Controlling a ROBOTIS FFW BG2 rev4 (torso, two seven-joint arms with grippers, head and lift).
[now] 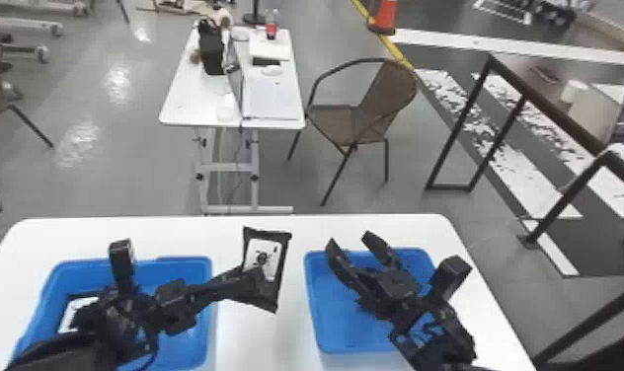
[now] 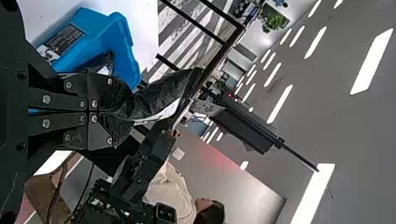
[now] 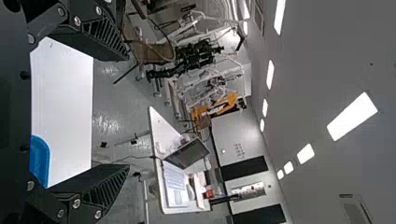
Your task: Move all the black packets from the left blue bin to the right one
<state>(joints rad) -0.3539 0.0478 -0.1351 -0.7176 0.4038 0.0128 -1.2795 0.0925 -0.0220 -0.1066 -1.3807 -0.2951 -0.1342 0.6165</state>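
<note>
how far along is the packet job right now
Done: no finished transfer can be confirmed, as the right gripper covers part of the right blue bin. In hand: one black packet, held by the left gripper between the bins. Left: that packet's drop, plus at least one white-labelled packet in the left blue bin, partly hidden.

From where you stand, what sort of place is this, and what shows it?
Probably a robotics lab: the left gripper holds a black packet, a laptop is open on the far table, and an orange cone stands by a yellow floor line.
</note>
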